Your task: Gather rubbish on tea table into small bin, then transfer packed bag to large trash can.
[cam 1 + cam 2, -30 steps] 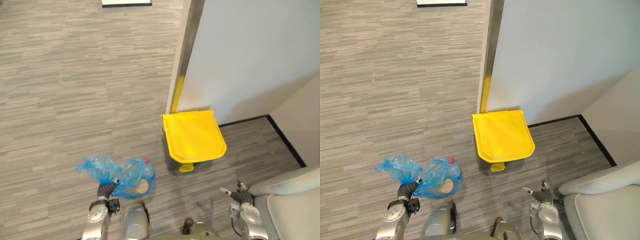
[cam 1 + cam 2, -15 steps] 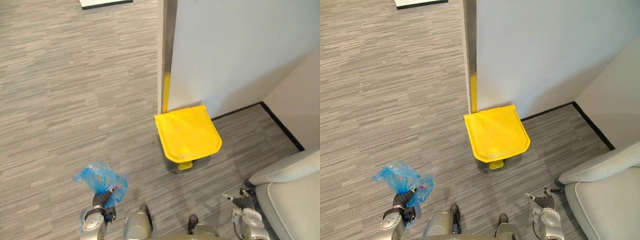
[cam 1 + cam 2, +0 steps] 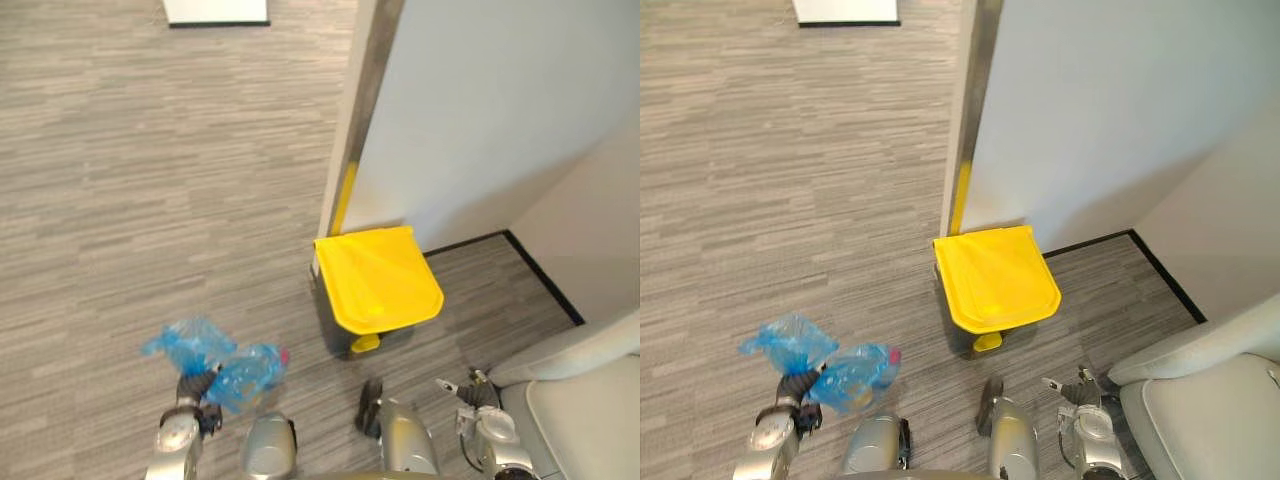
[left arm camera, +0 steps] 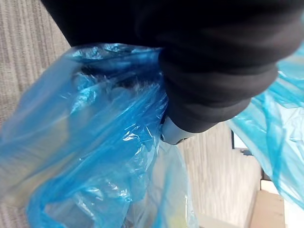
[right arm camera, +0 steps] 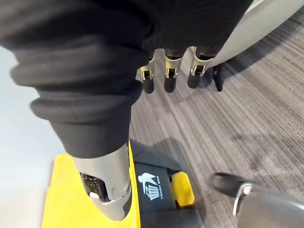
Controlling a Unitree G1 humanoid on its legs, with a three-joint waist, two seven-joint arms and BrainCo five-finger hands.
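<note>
Looking first at my left hand [image 3: 190, 392], I found it closed round the gathered neck of the blue bag [image 3: 240, 372]. The wrist view had plastic bunched tight against the hand and covering most of the fingers. The bag hung clear of the floor [image 3: 150, 200] low on my left, its loose top flaring to one side of the grip and its filled body to the other, with a red cap [image 3: 284, 356] showing through the film. My right hand [image 5: 95, 71] hung idle low on the right beside a grey seat [image 3: 585, 400], its fingers [image 5: 169, 78] loose and straight and holding nothing. Ahead and between the two hands stood the large trash can [image 3: 380, 280] against the foot of a white partition [image 3: 480, 120], its yellow lid down and its pedal [image 3: 365, 343] facing me. I judged the gathering and bagging finished and the carry nearly over. Left to do were closing the last gap, getting the lid up, probably by the pedal, and dropping the bag inside.
</note>
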